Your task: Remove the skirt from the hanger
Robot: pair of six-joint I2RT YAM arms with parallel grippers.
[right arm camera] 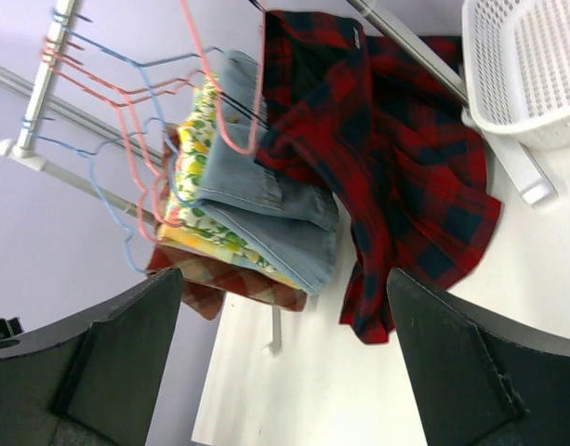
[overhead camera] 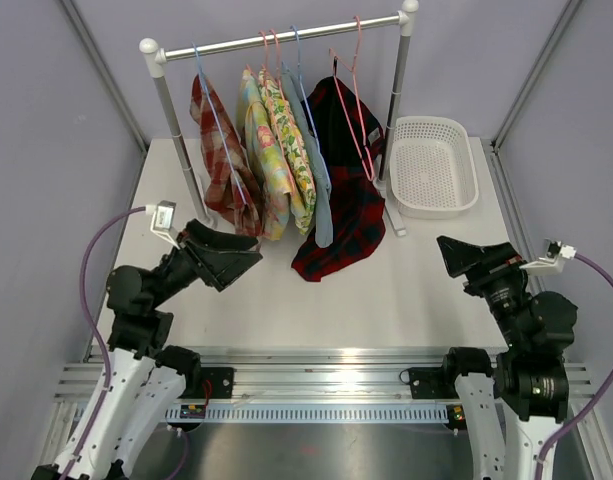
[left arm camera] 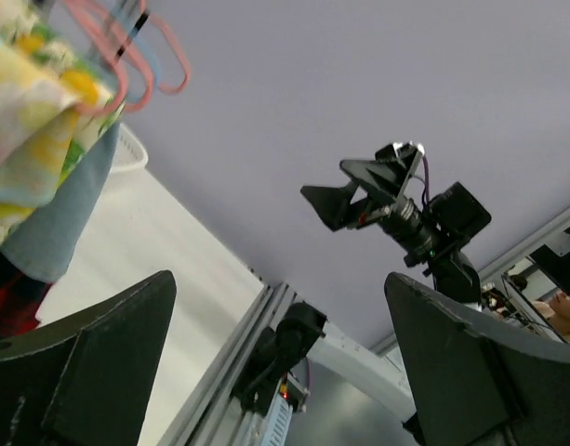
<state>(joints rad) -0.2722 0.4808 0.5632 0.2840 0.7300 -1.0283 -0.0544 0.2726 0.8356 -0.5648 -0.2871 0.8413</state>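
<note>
- Finds a clothes rack [overhead camera: 286, 38] at 12 o'clock on the table [overhead camera: 386, 290], with five garments side by side on its rail.
- Places the red plaid skirt [overhead camera: 341, 200] last in the row, toward 3 o'clock, hanging behind a pink hanger [overhead camera: 358, 110]. Cannot tell for sure whether that hanger bears it.
- Sags low there, with the hem spilling onto the table below the rail.
- Touches a denim skirt [overhead camera: 316, 190] on the 9 o'clock side.
- Shows, further toward 9 o'clock, two yellow floral garments [overhead camera: 271, 160] and then an orange checked garment [overhead camera: 221, 150], on blue and pink hangers.
- Sets a white basket [overhead camera: 436, 208] at 3 o'clock of the red plaid skirt, just past the rack's upright, resting on the table.
- Puts the left gripper [overhead camera: 248, 258] high over the table at 8 o'clock of the red plaid skirt, aimed toward 3 o'clock and near the orange checked garment's hem. Cannot tell whether it touches.
- Spreads that gripper's fingers wide apart, gripping nothing.
- Puts the right gripper [overhead camera: 451, 255] at 4 o'clock of the red plaid skirt, aimed toward 10 o'clock and well apart from the cloth.
- Spreads its fingers wide too, gripping nothing. Frames the red plaid skirt and the denim skirt between them in the right wrist view.
</note>
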